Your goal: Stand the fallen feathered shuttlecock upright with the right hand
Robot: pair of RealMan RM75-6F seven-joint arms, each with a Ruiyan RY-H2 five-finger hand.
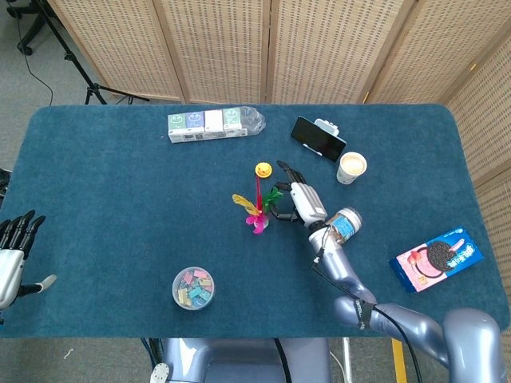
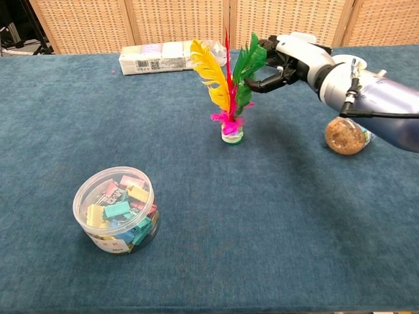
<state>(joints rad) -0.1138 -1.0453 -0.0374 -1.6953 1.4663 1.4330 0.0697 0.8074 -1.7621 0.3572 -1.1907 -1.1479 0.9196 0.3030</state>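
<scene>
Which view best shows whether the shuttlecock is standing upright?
The chest view: from the side, the shuttlecock stands on its base, feathers up, the right hand at the green feather. The head view looks down on it, so the feathers foreshorten and tilt is hard to judge.

Right robot hand [image 1: 302, 200] pinches green feather of shuttlecock [image 1: 257, 212]; left robot hand [image 1: 11, 257] at table edge.

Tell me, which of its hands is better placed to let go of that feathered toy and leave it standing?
The right hand: it pinches the shuttlecock's green feather. The left hand is at the table's left edge.
</scene>
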